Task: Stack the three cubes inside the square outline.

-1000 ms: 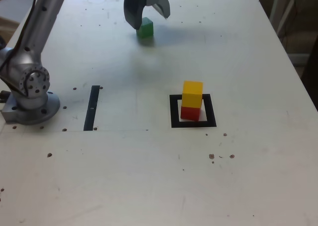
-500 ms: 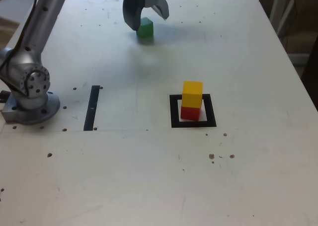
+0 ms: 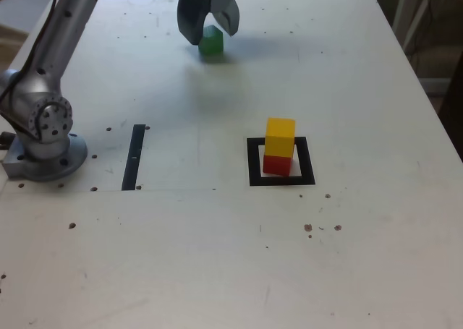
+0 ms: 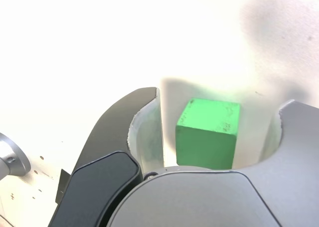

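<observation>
A pale, speckled tabletop [image 3: 362, 257] fronts a dark background.

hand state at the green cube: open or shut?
Open: in the wrist view its jaws stand apart, with bare table visible on both sides of the green cube between them.

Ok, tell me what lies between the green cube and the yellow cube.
Only bare tabletop between green cube and yellow cube, in the exterior view.
</observation>
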You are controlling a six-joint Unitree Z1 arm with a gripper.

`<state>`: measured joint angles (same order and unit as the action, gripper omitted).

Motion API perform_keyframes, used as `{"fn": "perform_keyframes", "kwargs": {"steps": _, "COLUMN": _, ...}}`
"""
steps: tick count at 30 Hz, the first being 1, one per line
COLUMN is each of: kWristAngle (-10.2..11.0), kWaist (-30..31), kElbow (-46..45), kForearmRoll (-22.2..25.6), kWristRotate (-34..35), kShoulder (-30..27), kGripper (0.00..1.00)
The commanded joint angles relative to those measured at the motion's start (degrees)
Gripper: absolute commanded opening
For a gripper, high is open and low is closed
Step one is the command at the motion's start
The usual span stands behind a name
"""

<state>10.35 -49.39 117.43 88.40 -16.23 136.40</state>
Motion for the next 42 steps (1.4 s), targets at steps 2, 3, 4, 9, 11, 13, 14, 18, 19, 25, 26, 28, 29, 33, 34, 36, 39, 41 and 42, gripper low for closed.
{"fn": "perform_keyframes", "kwargs": {"steps": 2, "kWristAngle": 0.6, "kWaist": 0.2, "kElbow": -0.9, "kForearmRoll": -0.1, "kWristRotate": 1.1, "kShoulder": -0.8, "kGripper": 0.46}}
{"fn": "perform_keyframes", "kwargs": {"steps": 3, "kWristAngle": 0.7, "kWaist": 0.3, "kElbow": -1.1, "kForearmRoll": -0.1, "kWristRotate": 1.3, "kShoulder": -1.0, "kGripper": 0.43}}
{"fn": "perform_keyframes", "kwargs": {"steps": 4, "kWristAngle": 0.7, "kWaist": 0.3, "kElbow": -1.3, "kForearmRoll": -0.2, "kWristRotate": 1.4, "kShoulder": -1.1, "kGripper": 0.41}}
{"fn": "perform_keyframes", "kwargs": {"steps": 9, "kWristAngle": 0.6, "kWaist": 0.3, "kElbow": -1.7, "kForearmRoll": -0.4, "kWristRotate": 1.5, "kShoulder": -1.4, "kGripper": 0.33}}
{"fn": "perform_keyframes", "kwargs": {"steps": 11, "kWristAngle": 0.4, "kWaist": 0.3, "kElbow": -1.7, "kForearmRoll": -0.4, "kWristRotate": 1.5, "kShoulder": -1.4, "kGripper": 0.29}}
{"fn": "perform_keyframes", "kwargs": {"steps": 13, "kWristAngle": 0.3, "kWaist": 0.3, "kElbow": -1.6, "kForearmRoll": -0.4, "kWristRotate": 1.6, "kShoulder": -1.4, "kGripper": 0.24}}
{"fn": "perform_keyframes", "kwargs": {"steps": 14, "kWristAngle": 0.2, "kWaist": 0.3, "kElbow": -1.6, "kForearmRoll": -0.3, "kWristRotate": 1.6, "kShoulder": -1.4, "kGripper": 0.21}}
{"fn": "perform_keyframes", "kwargs": {"steps": 18, "kWristAngle": 0.4, "kWaist": 0.4, "kElbow": -1.6, "kForearmRoll": -0.2, "kWristRotate": 1.7, "kShoulder": -1.4, "kGripper": 0.12}}
{"fn": "perform_keyframes", "kwargs": {"steps": 19, "kWristAngle": 0.5, "kWaist": 0.4, "kElbow": -1.6, "kForearmRoll": -0.2, "kWristRotate": 1.7, "kShoulder": -1.3, "kGripper": 0.1}}
{"fn": "perform_keyframes", "kwargs": {"steps": 25, "kWristAngle": 1.8, "kWaist": 1.0, "kElbow": -1.3, "kForearmRoll": 0.8, "kWristRotate": 1.5, "kShoulder": -1.4, "kGripper": 0.01}}
{"fn": "perform_keyframes", "kwargs": {"steps": 26, "kWristAngle": 2.1, "kWaist": 1.1, "kElbow": -1.1, "kForearmRoll": 1.1, "kWristRotate": 1.5, "kShoulder": -1.5, "kGripper": 0.01}}
{"fn": "perform_keyframes", "kwargs": {"steps": 28, "kWristAngle": 2.7, "kWaist": 1.4, "kElbow": -0.7, "kForearmRoll": 1.6, "kWristRotate": 1.5, "kShoulder": -1.9, "kGripper": 0.0}}
{"fn": "perform_keyframes", "kwargs": {"steps": 29, "kWristAngle": 2.9, "kWaist": 1.6, "kElbow": -0.6, "kForearmRoll": 1.9, "kWristRotate": 1.4, "kShoulder": -2.1, "kGripper": 0.0}}
{"fn": "perform_keyframes", "kwargs": {"steps": 33, "kWristAngle": 3.4, "kWaist": 3.2, "kElbow": 0.1, "kForearmRoll": 3.4, "kWristRotate": 0.8, "kShoulder": -3.8, "kGripper": 0.0}}
{"fn": "perform_keyframes", "kwargs": {"steps": 34, "kWristAngle": 3.5, "kWaist": 3.9, "kElbow": 0.1, "kForearmRoll": 3.6, "kWristRotate": 0.5, "kShoulder": -4.3, "kGripper": 0.0}}
{"fn": "perform_keyframes", "kwargs": {"steps": 36, "kWristAngle": 3.5, "kWaist": 5.7, "kElbow": -0.2, "kForearmRoll": 3.8, "kWristRotate": 0.1, "kShoulder": -5.6, "kGripper": 0.0}}
{"fn": "perform_keyframes", "kwargs": {"steps": 39, "kWristAngle": 3.3, "kWaist": 9.2, "kElbow": -1.4, "kForearmRoll": 3.2, "kWristRotate": 0.2, "kShoulder": -8.4, "kGripper": 0.01}}
{"fn": "perform_keyframes", "kwargs": {"steps": 41, "kWristAngle": 3.3, "kWaist": 12.4, "kElbow": -2.4, "kForearmRoll": 2.4, "kWristRotate": 0.5, "kShoulder": -11.3, "kGripper": 0.0}}
{"fn": "perform_keyframes", "kwargs": {"steps": 42, "kWristAngle": 3.3, "kWaist": 13.8, "kElbow": -2.8, "kForearmRoll": 2.2, "kWristRotate": 0.6, "kShoulder": -12.5, "kGripper": 0.0}}
